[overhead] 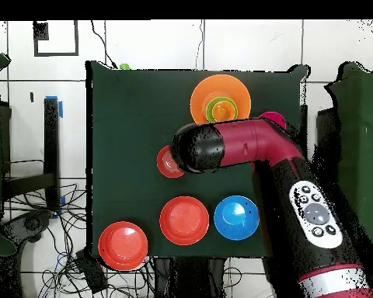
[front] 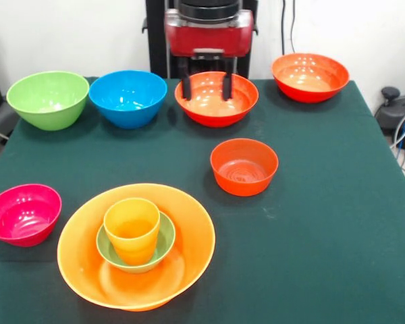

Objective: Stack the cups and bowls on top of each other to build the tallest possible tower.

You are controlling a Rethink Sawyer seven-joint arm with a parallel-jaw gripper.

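The tower stands at the near left in the front view: the largest orange bowl holds the small green bowl, and the orange cup stands upright in that. It also shows in the overhead view. The small red-orange bowl sits apart at mid-table, partly under the arm in the overhead view. My gripper hangs open and empty above mid-table, its two black fingers seen against a red-orange bowl. No translucent green cup can be made out for sure.
Along the far side stand a green bowl, a blue bowl and a red-orange bowl. A pink bowl sits at the near left. My arm covers mid-table in the overhead view. A small green thing lies at the table's edge.
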